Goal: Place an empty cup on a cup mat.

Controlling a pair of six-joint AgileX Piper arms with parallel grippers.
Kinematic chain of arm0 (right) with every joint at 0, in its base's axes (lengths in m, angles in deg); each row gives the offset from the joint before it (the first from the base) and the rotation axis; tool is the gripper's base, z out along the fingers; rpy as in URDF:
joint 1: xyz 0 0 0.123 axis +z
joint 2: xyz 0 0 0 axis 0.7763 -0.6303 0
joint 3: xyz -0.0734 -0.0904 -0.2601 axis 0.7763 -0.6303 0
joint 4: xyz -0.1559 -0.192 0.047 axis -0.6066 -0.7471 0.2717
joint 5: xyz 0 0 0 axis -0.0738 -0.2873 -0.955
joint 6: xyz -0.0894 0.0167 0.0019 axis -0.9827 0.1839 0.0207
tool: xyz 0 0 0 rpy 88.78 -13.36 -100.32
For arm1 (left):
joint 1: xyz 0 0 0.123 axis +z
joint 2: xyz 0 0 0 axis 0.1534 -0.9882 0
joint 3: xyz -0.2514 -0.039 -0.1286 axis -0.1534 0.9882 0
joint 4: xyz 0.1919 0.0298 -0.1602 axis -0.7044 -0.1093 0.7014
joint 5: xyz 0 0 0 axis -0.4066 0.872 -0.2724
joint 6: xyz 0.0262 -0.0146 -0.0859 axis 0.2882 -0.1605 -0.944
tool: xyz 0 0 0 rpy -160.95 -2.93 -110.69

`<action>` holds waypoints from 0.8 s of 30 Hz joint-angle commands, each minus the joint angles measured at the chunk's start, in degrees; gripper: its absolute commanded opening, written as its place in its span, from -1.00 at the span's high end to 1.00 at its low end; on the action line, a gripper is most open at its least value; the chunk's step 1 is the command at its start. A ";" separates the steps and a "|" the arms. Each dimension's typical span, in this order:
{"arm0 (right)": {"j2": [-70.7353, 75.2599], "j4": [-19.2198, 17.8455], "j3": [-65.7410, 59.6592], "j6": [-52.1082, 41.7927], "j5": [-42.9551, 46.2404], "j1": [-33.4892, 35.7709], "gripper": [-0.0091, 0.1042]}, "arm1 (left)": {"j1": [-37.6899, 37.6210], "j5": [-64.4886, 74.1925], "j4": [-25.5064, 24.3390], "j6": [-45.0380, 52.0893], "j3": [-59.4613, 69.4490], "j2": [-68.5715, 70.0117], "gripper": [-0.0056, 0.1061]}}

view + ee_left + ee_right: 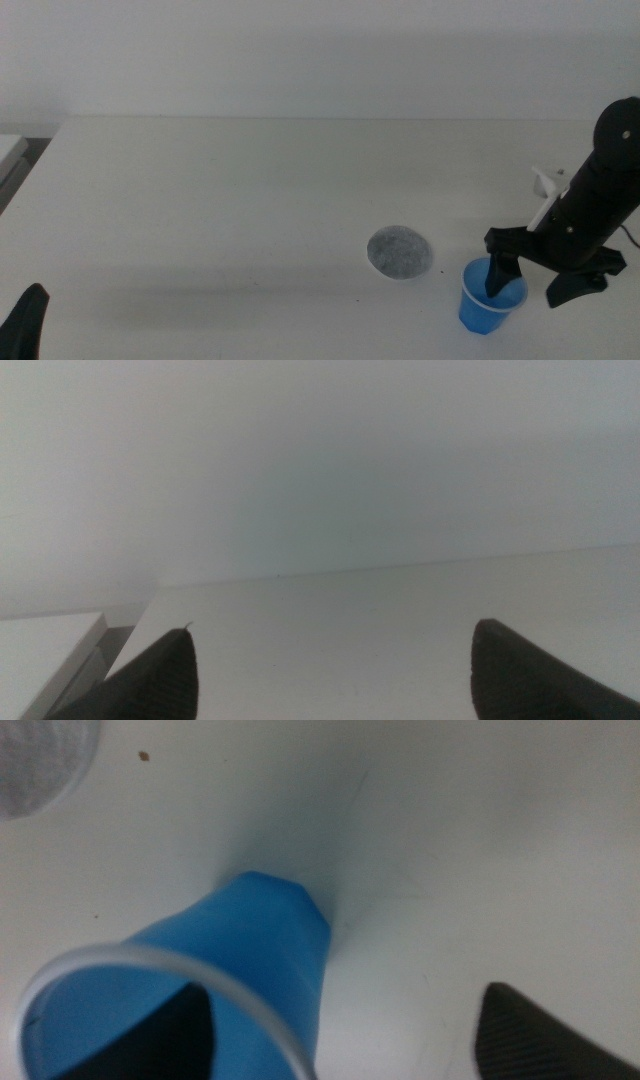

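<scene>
The cup (pixel 491 300) is seen standing upright on the white table (pixel 220 200), just beside the cup mat (pixel 399 251). The cup is not on the mat yet. A small strip of bare table is seen between them. In the right wrist view the cup (pixel 240 980) is looked into from above, and nothing is seen inside it but one dark jaw.

The right gripper (pixel 535 272) is placed at the cup. Its jaws are spread wide. One jaw is dipped inside the cup's mouth, and the other jaw is kept outside, away from the cup's wall. So the blue wall is set between the two jaws, but it is not squeezed yet.

The left gripper (pixel 25 318) is parked far from the cup, across the table and well past the mat. Its jaws are also spread wide in the left wrist view, and nothing is held.

A few things could go wrong from here. The cup looks light, so it could be pushed over or slid away if the jaws are closed crookedly. If only the thin rim is pinched, the cup could slip and fall when it is lifted. If it is set down off the middle, part of the cup could be left hanging off the mat.
</scene>
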 commanded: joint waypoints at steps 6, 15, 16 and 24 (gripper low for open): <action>-0.93 2.85 0.26 -5.06 1.08 0.17 0.81 | -0.03 -0.70 0.39 -0.16 -0.02 0.21 -0.78; 0.77 -1.06 14.29 0.28 -4.31 4.85 0.88 | -0.03 -0.70 0.39 -0.16 -0.02 0.21 -0.78; 0.09 -2.10 15.87 0.81 -4.47 5.84 0.88 | -0.03 -0.70 0.39 -0.16 -0.02 0.21 -0.78; -9.98 -3.99 28.50 3.59 -8.73 12.20 0.88 | -0.03 -0.70 0.39 -0.16 -0.02 0.21 -0.78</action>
